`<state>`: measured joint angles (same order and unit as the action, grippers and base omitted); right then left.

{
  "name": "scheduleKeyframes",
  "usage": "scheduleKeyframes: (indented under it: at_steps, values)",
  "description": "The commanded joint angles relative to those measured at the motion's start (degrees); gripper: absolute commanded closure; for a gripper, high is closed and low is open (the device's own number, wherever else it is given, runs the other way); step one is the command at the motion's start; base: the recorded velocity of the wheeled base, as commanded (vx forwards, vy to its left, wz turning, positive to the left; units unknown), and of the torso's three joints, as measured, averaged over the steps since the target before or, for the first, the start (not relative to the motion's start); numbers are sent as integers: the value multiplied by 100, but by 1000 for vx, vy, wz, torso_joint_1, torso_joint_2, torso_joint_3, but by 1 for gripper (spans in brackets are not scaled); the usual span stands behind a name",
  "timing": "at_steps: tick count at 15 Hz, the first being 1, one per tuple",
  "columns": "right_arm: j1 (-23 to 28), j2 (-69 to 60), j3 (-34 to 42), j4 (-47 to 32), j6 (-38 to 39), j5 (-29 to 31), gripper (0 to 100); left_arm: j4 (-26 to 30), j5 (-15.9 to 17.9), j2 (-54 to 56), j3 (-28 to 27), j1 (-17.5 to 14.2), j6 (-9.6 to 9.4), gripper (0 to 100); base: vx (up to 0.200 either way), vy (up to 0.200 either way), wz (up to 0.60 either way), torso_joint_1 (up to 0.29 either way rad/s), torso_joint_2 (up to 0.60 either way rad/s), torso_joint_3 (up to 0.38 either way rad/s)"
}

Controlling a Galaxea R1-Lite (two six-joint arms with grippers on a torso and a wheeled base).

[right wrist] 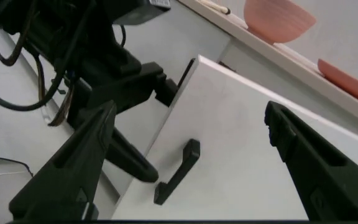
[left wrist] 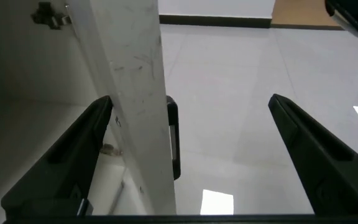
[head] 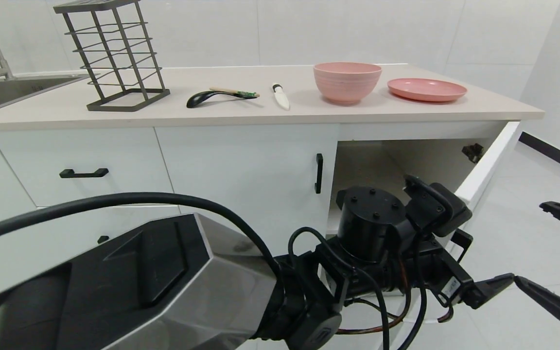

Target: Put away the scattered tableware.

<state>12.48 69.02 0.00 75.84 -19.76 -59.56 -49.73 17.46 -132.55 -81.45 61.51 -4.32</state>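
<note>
On the countertop [head: 396,113] lie a black spoon [head: 202,98], a wooden-handled utensil [head: 234,91] and a white knife [head: 281,96]. To their right stand a pink bowl [head: 347,81] and a pink plate [head: 427,89]. Low at the open cabinet, my left gripper [left wrist: 191,106] is open and its fingers straddle the free edge of the white cabinet door [left wrist: 138,93]. One of its fingers [head: 496,287] pokes out past the door. My right gripper [right wrist: 188,112] hangs open to the right of the door, facing its outer side and black handle [right wrist: 178,171], touching nothing.
A black wire dish rack [head: 114,58] stands at the counter's left, beside a steel sink [head: 3,92] with a tap. The right-hand cabinet [head: 382,165] is open and bare inside. A closed door and drawers sit to its left. White tiled floor [head: 528,228] spreads to the right.
</note>
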Motion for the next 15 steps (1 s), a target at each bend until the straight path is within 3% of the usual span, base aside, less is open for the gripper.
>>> scheduleKeyframes:
  at_steps: [1, 2, 5, 11, 12, 13, 14, 15]
  values:
    - [-18, -231, 0, 19, -1, -3, 0, -20, -14, -96, -12, 177, 62, 0, 0, 0, 0, 0, 0, 0]
    - [-18, -363, 0, 45, -1, -3, 0, -108, -23, -166, -38, 291, 168, 0, 0, 0, 0, 0, 0, 0]
    - [-35, -794, 0, 19, -1, -3, 0, -195, -14, -333, -179, 370, 185, 0, 0, 0, 0, 0, 0, 0]
    - [-9, -1893, -272, 335, 122, -3, 0, -345, 47, -852, -1040, 783, 352, 0, 0, 0, 0, 0, 0, 0]
    - [35, -2209, -1002, 326, 192, 6, 0, -354, 258, -992, -1269, 959, 396, 0, 0, 0, 0, 0, 0, 0]
    - [44, -2227, -1125, 326, 201, 6, 0, -354, 276, -1010, -1286, 994, 414, 0, 0, 0, 0, 0, 0, 0]
    - [184, -2350, -1863, 300, 218, 15, 0, -415, 381, -1282, -1567, 1231, 546, 0, 0, 0, 0, 0, 0, 0]
    - [290, -2376, -2083, 309, 218, 15, 0, -573, 416, -1520, -1770, 1319, 625, 0, 0, 0, 0, 0, 0, 0]
